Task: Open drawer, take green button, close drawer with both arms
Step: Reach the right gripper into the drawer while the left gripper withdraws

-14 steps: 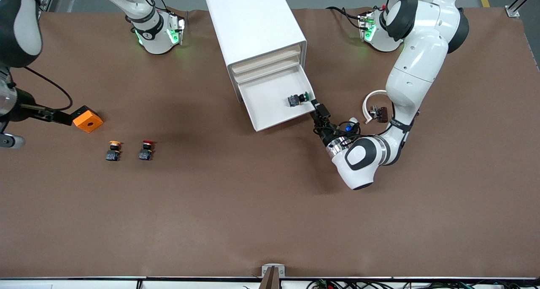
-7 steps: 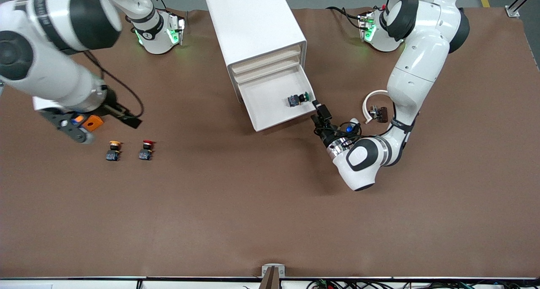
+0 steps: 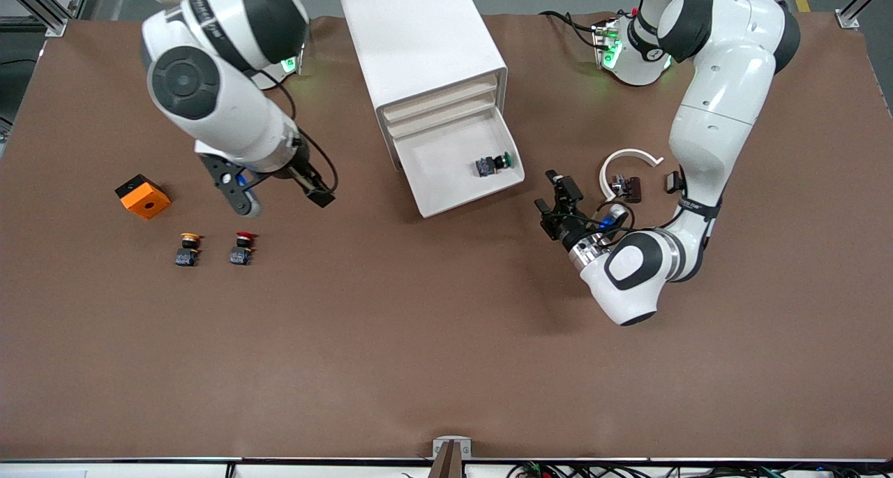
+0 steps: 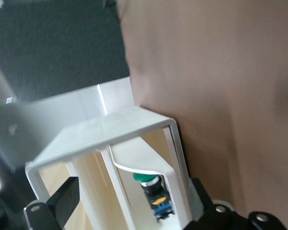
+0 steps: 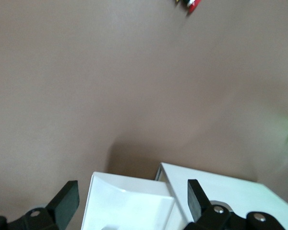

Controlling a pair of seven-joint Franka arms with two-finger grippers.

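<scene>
- On the table's middle, the drawer (image 3: 457, 171) stands pulled out of the bottom of the cabinet (image 3: 418, 42), and the button (image 3: 492, 164) lies on its side in the tray, near the corner toward my left arm's end.
- My left gripper (image 3: 558, 199) sits low just beside that corner of the drawer, fingers apart and holding nothing; in the left wrist view the green cap shows between them, past the drawer wall.
- My right gripper (image 3: 282, 192) hangs over bare table between the cabinet and the orange block (image 3: 143, 197), fingers spread and empty.
- Risk one: I judge that if my right arm comes in low, it clips the drawer's white front or rim and shoves the whole cabinet, since nothing seems to pin it down.
- Risk two: the button lies tipped, close to the tray wall; a finger may land on the wall, or the round cap may roll out of a pinch.
- Risk three: my right arm nears the small tray; my left gripper is near enough to block or collide with the right.
- Risk four: the yellow button (image 3: 187, 248) and red button (image 3: 241, 248) lie near my right gripper; grabbing either would be the wrong pick.
</scene>
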